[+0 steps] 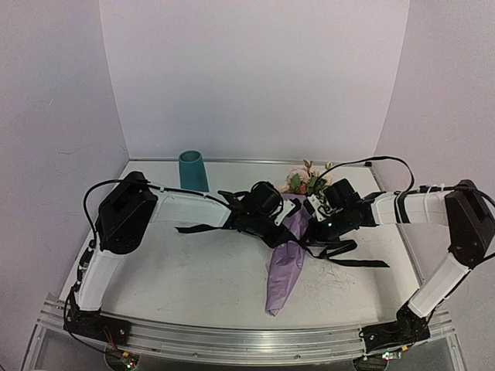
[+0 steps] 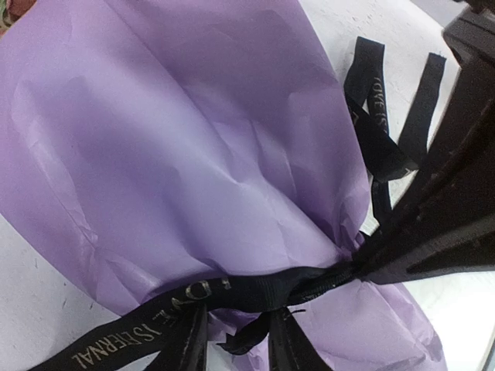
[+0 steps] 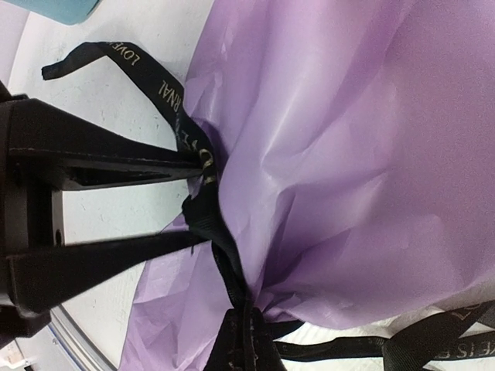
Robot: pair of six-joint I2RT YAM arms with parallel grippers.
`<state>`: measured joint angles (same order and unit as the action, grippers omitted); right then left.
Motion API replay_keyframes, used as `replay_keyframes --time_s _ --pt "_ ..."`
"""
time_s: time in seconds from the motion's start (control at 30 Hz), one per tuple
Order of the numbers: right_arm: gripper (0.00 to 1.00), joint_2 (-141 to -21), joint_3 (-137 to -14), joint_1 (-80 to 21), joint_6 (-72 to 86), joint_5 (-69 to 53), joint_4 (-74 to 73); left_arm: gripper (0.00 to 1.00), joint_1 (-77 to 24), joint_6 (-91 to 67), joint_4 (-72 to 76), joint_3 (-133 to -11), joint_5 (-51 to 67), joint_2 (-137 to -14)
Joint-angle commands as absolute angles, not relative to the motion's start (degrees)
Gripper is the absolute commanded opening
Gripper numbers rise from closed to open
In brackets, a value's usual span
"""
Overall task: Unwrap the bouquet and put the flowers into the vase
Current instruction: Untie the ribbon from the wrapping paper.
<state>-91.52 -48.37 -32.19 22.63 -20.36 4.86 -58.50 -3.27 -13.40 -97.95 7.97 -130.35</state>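
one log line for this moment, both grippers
right gripper: shut on ribbon | left gripper: at ribbon knot, grip unclear | bouquet: wrapped | vase: upright, apart

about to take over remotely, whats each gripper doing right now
left gripper: partly open, fingers either side of the black ribbon
right gripper: closed, pinching the black ribbon

White arm links [image 1: 189,207], bulky black joint housings [image 1: 124,212], thin black cables [image 1: 383,158]
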Motion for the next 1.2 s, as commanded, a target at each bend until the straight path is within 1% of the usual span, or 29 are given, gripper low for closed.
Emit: replay_keyframes --time_s 0.0,0.1,0.13,0.4,0.57,0.63,0.73,0.87,1.03,1.17 --pt "0.00 -88.7 -47.5 -32.6 23.2 -20.5 2.9 0.15 -59.3 -4.0 -14.1 -101.1 3.2 -131.6" --pt "0.00 -88.6 -47.3 -32.6 23.4 -19.0 1.9 0.01 -59.4 -4.4 -14.1 -100.2 1.5 -130.8" --pt "0.00 -88.7 -47.2 -32.6 23.5 -18.5 1.6 0.00 -59.4 -4.4 -14.1 -99.7 1.2 -130.3" --pt "0.00 -87.4 -45.7 -32.6 24.9 -11.0 -3.7 0.00 -59.4 -5.7 -14.1 -94.7 0.5 -126.7" --pt "0.04 -85.8 -44.5 -32.6 24.7 -9.8 -4.5 0.00 -59.4 -6.4 -14.1 -93.0 -0.7 -125.3" --pt "0.05 -85.5 -44.5 -32.6 24.3 -10.5 -4.5 0.04 -59.4 -6.3 -14.1 -93.1 1.2 -125.0" --pt "0.06 -85.4 -45.1 -32.6 23.6 -12.5 -4.5 0.15 -59.4 -6.1 -14.0 -93.9 5.2 -124.6" --pt "0.06 -85.4 -46.1 -32.6 22.7 -14.4 -4.1 0.22 -59.4 -5.9 -13.8 -95.6 9.4 -124.5" --pt "0.06 -85.5 -46.7 -32.6 22.4 -14.8 -4.1 0.25 -59.5 -4.4 -13.4 -96.9 13.8 -124.4" --pt "0.06 -86.0 -47.3 -32.6 22.5 -15.3 -4.1 0.25 -59.6 -3.4 -13.4 -97.4 16.2 -124.7"
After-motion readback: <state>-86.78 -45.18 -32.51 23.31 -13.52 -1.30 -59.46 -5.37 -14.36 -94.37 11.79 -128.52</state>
